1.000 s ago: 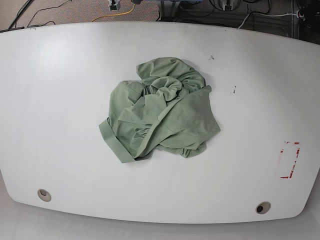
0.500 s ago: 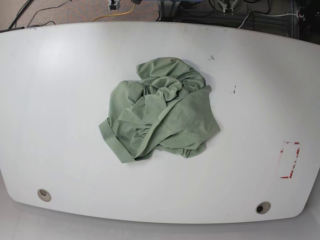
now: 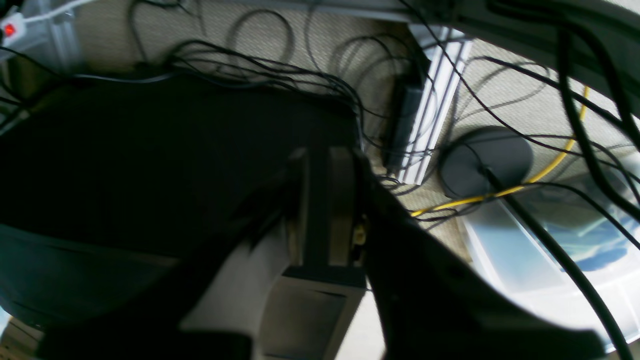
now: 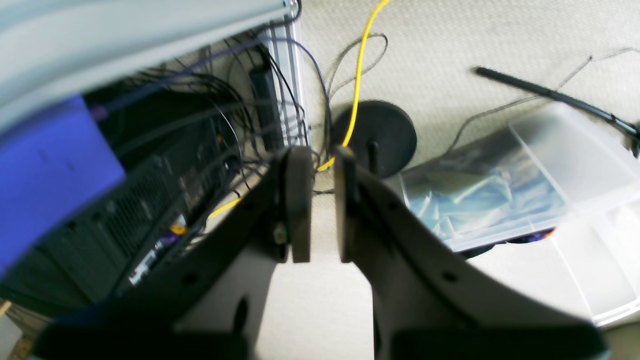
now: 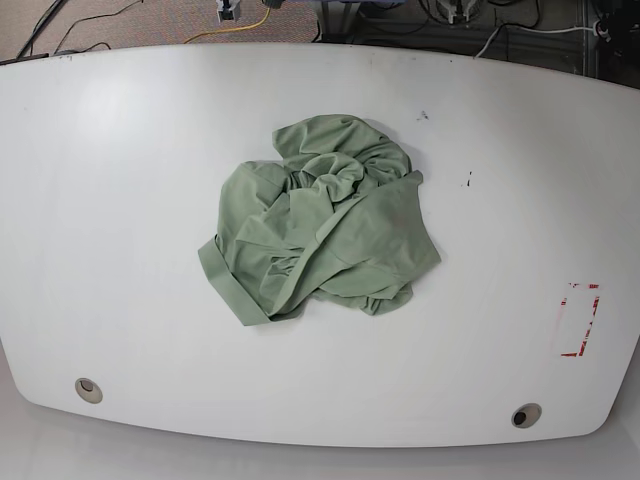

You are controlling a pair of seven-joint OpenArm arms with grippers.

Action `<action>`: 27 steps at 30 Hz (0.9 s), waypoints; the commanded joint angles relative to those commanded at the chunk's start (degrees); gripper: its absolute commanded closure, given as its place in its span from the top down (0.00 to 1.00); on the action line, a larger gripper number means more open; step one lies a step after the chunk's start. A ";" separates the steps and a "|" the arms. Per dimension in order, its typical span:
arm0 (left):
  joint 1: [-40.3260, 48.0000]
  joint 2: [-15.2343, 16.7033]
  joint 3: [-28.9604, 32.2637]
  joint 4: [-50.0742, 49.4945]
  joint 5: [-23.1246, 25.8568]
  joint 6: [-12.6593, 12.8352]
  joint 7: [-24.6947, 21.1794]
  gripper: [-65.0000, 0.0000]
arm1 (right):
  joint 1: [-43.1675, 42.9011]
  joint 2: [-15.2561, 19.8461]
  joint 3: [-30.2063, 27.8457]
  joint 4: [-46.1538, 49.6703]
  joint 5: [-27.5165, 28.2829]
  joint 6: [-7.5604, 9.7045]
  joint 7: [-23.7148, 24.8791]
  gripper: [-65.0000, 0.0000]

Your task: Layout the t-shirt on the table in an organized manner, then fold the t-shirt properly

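The pale green t-shirt lies crumpled in a heap at the middle of the white table, with one hemmed edge sticking out at its front left. Only bits of both grippers appear at the top edge of the base view. In the left wrist view my left gripper hangs over a cabled floor, its jaws almost together and holding nothing. My right gripper shows the same in the right wrist view: a narrow slit between the jaws, nothing in it. Neither wrist view shows the t-shirt or the table.
A red tape outline marks the table's right side. Round grommet holes sit at the front left and front right. Cables, a black round stand base and a clear plastic bin lie on the floor beyond the table.
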 joint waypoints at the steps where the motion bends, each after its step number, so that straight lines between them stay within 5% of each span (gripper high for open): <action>1: 1.00 -0.12 0.03 1.77 -0.09 0.01 0.16 0.09 | -0.95 0.21 0.02 1.44 0.03 0.02 0.00 0.11; 11: 8.16 -0.53 0.22 13.35 -0.77 -0.26 0.09 0.07 | -9.92 1.43 0.21 13.75 -0.13 -0.09 -0.06 0.11; 13: 5.26 -0.30 0.64 12.28 -0.53 -0.31 0.46 0.09 | -4.78 0.61 0.09 11.54 0.09 0.13 0.68 0.11; 27: 4.91 -0.56 0.64 12.54 -0.53 -0.31 0.29 0.09 | -4.60 0.79 0.09 11.36 0.09 0.13 0.68 0.11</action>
